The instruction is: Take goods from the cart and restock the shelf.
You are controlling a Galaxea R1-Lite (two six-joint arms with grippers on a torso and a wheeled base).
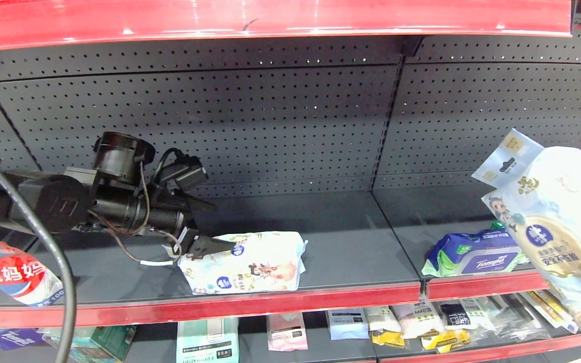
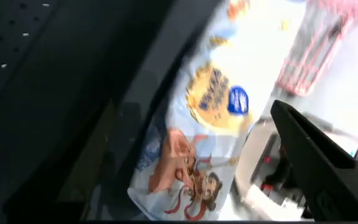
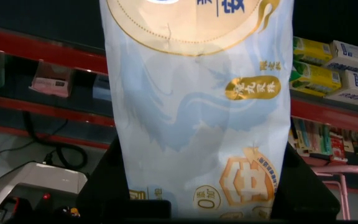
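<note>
You have the grey, red-edged shelf [image 1: 321, 237] spanning the head view. At the right side of the frame, the tall white bag [image 1: 563, 227] is held up in front of it, pinched by your right gripper [image 3: 204, 190]. At lower centre the flat white pack [image 1: 250, 264] lies on the shelf with your left gripper [image 1: 209, 247] at its left end; that one is spread. A blue wipes pack [image 1: 477, 254] lies at lower right and a red-and-white pack [image 1: 10, 275] at lower left.
</note>
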